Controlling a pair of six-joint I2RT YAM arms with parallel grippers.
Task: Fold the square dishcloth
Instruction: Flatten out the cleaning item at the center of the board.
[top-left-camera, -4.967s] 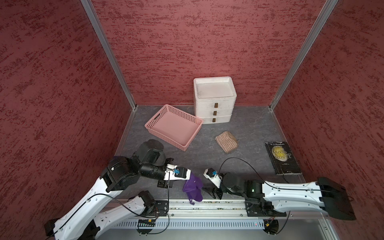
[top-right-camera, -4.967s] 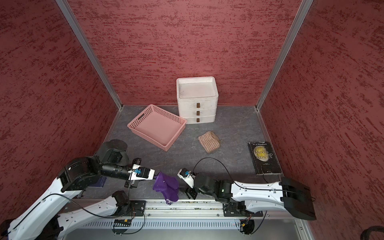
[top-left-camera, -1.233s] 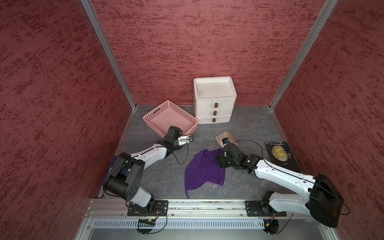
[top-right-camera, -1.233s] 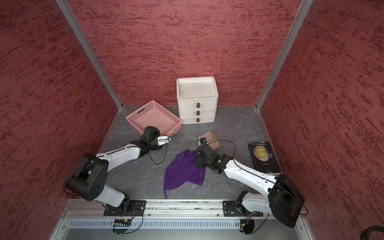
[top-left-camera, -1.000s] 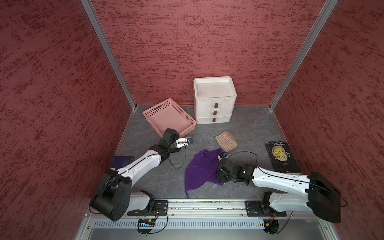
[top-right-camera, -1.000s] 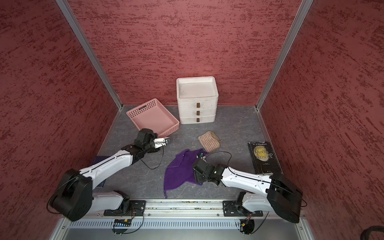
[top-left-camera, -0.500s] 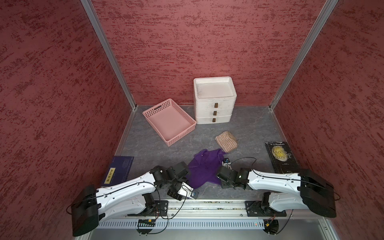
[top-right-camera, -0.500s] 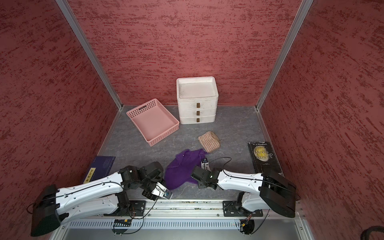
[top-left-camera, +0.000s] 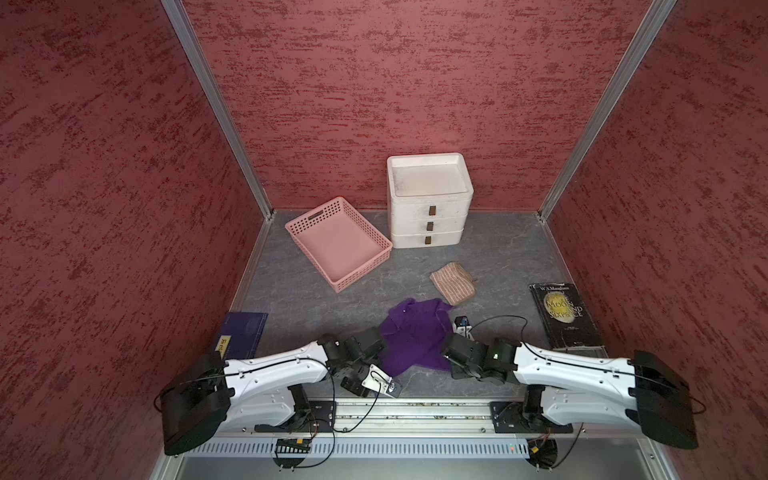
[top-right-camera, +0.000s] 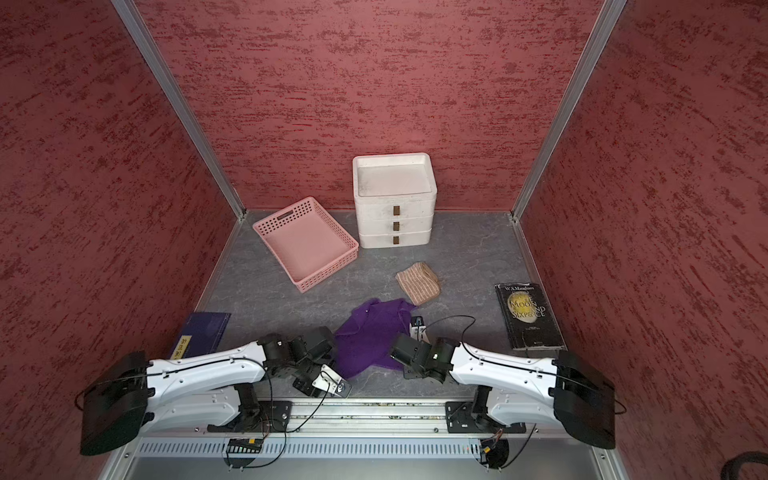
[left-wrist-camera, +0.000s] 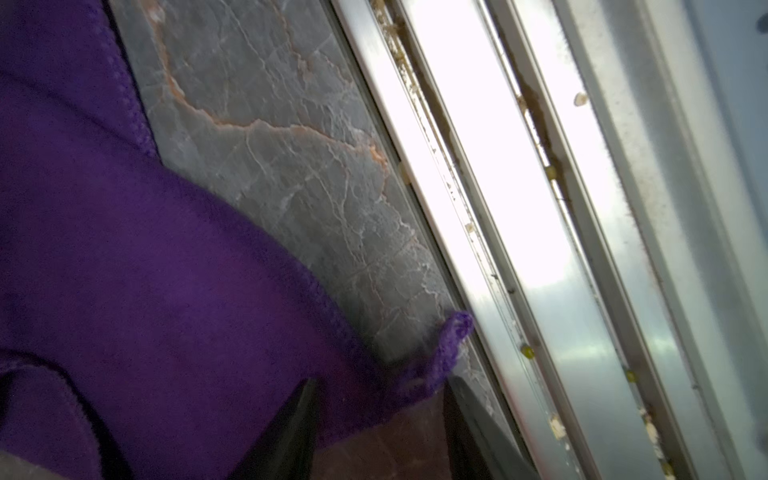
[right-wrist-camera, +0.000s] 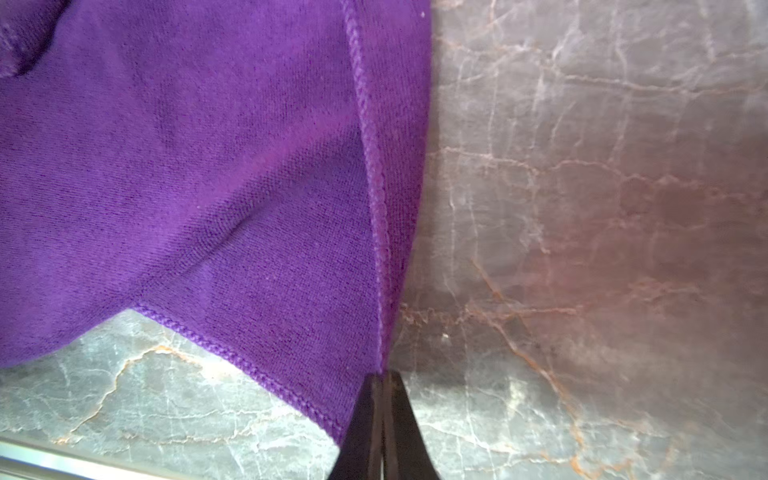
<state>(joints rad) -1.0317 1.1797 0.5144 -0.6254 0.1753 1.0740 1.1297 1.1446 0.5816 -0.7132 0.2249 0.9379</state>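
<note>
The purple dishcloth (top-left-camera: 415, 336) (top-right-camera: 370, 336) lies rumpled on the grey floor near the front rail. My right gripper (right-wrist-camera: 381, 379) is shut on the near-right corner of the dishcloth (right-wrist-camera: 208, 166), with the hemmed edges running away from the closed tips. In both top views the right gripper (top-left-camera: 446, 355) (top-right-camera: 395, 353) sits low at that corner. My left gripper (left-wrist-camera: 380, 384) stands open astride the near-left corner of the dishcloth (left-wrist-camera: 145, 270), whose curled tip lies between the fingers (left-wrist-camera: 291, 432). In a top view the left gripper (top-left-camera: 382, 355) is at the dishcloth's left edge.
A pink basket (top-left-camera: 309, 216) and a white drawer unit (top-left-camera: 428, 208) stand at the back. A beige striped cloth (top-left-camera: 453, 282) lies just behind the dishcloth. A black book (top-left-camera: 565, 316) lies right, a blue book (top-left-camera: 243, 336) left. The metal rail (left-wrist-camera: 478, 208) runs close by the left gripper.
The left arm swung back from the basket to the dishcloth's near-left corner. The right gripper slid to the near-right corner and closed on it.
</note>
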